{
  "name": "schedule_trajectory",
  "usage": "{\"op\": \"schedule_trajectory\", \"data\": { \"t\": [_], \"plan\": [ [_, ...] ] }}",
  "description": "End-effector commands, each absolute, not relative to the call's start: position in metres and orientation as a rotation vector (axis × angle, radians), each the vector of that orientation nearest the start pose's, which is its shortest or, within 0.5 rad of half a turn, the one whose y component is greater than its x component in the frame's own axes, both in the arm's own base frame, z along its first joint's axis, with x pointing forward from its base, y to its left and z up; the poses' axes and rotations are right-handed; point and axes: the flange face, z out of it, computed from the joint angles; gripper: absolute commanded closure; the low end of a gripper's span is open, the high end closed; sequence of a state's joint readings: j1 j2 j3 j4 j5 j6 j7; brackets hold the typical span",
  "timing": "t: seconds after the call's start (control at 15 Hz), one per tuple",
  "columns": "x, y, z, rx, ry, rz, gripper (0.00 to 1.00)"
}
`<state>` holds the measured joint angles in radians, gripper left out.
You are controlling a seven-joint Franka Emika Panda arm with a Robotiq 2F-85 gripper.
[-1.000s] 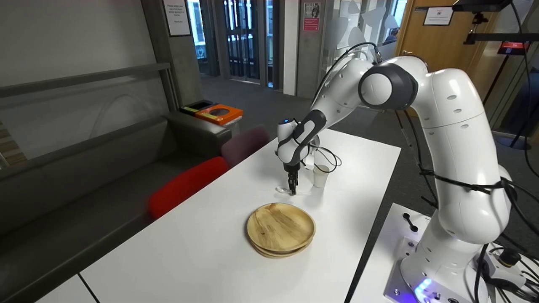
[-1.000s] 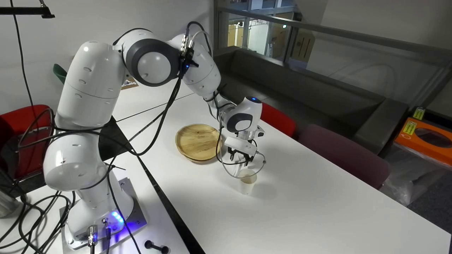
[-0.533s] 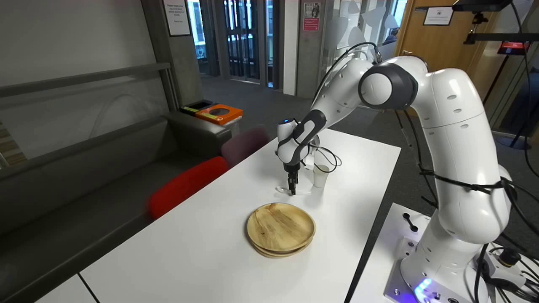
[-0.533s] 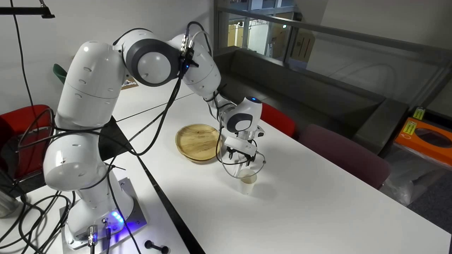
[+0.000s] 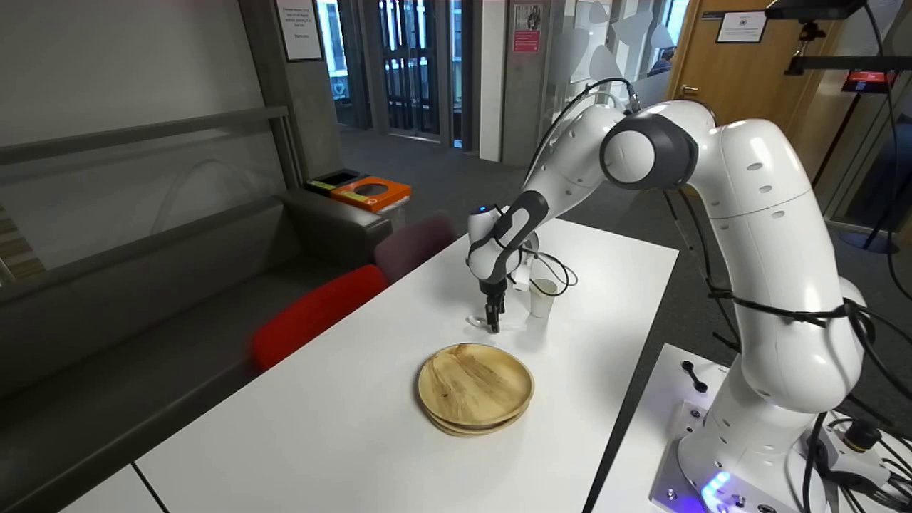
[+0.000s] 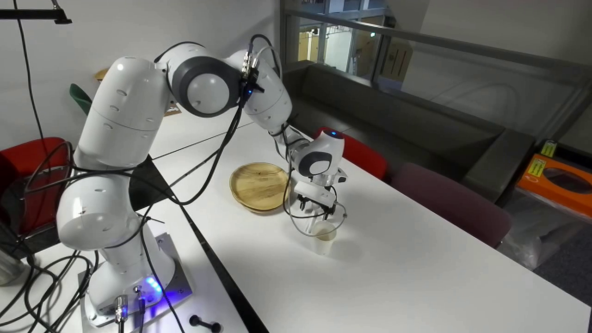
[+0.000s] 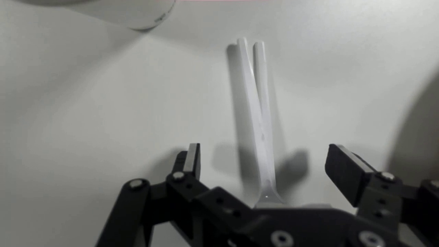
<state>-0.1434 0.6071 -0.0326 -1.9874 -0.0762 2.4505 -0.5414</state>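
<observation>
in the wrist view, the fingers (image 7: 192, 158) are spread wide, one on each side of two white plastic utensils (image 7: 260, 137), with a strip of bare desk (image 7: 188, 85) showing between the handles and either finger. the utensils lie on the desk, their handles apart at the far tips and running together lower down; one flares out near the bottom, where the black linkage of the fingers hides the rest. a pale cup (image 7: 140, 13) is cut off by the upper left corner.

in an exterior view, the white arm (image 5: 762, 185) reaches over the desk from its base (image 5: 755, 442) at the lower right. the fingers point down at the utensils, and a rounded end sticks out to their left. the cup stands upright just to their right, and a stack of round wooden plates (image 5: 476, 385) lies nearer the camera. a red chair (image 5: 320, 310) and a dark sofa (image 5: 164, 320) are along the far side.

in an exterior view, black cables (image 6: 231, 127) hang from the arm and loop past the fingers. the cup stands in front of them, the wooden plates lie to their left, and the utensils are mostly hidden. a maroon chair (image 6: 448, 203) is at the far edge of the desk, with an orange-topped bin (image 6: 545, 188) to its right.
</observation>
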Motion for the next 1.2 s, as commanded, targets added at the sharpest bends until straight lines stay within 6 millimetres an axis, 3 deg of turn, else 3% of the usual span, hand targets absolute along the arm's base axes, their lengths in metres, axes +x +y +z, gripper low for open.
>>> {"op": "schedule_trajectory", "data": {
  "t": [0.0, 0.13, 0.4, 0.67, 0.87, 1.07, 1.13],
  "plan": [
    [0.589, -0.108, 0.141, -3.086, -0.648, 0.260, 0.26],
    [0.589, -0.107, 0.139, -3.085, -0.648, 0.261, 0.37],
    [0.593, -0.109, 0.145, -3.089, -0.646, 0.242, 0.70],
    [0.595, -0.109, 0.148, -3.087, -0.643, 0.235, 0.80],
    [0.594, -0.108, 0.150, -3.084, -0.643, 0.233, 0.79],
    [0.592, -0.104, 0.160, -3.064, -0.653, 0.211, 0.81],
    [0.591, -0.101, 0.167, -3.051, -0.658, 0.199, 0.86]
  ]
}}
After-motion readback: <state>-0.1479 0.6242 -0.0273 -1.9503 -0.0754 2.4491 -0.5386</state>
